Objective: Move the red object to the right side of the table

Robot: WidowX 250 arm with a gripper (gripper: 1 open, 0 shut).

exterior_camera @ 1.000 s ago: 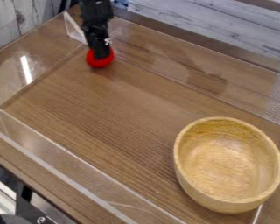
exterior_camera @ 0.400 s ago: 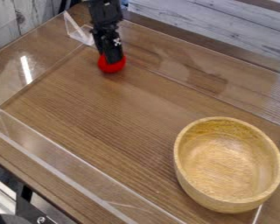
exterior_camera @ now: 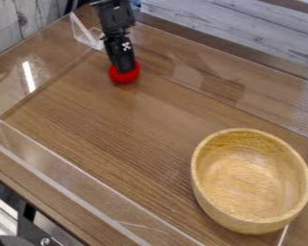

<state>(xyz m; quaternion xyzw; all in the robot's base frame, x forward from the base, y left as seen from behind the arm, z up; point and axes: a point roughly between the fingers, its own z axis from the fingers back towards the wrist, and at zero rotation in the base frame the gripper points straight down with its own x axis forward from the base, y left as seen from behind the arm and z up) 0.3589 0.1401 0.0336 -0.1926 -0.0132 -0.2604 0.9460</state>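
Note:
The red object is a small round red ball resting on the brown wood-grain table at the far left, near the back wall. My black gripper comes down on it from above, its fingertips at the ball's top and sides. The fingers hide the ball's upper part. The picture is too small to show whether the fingers still pinch the ball or stand apart from it.
A round light wooden bowl sits at the front right of the table. Low clear acrylic walls edge the tabletop on all sides, with one upright panel just behind the gripper.
Over the last second the gripper and the red object shifted a little to the right and toward the camera. Since the middle frame they look almost the same.

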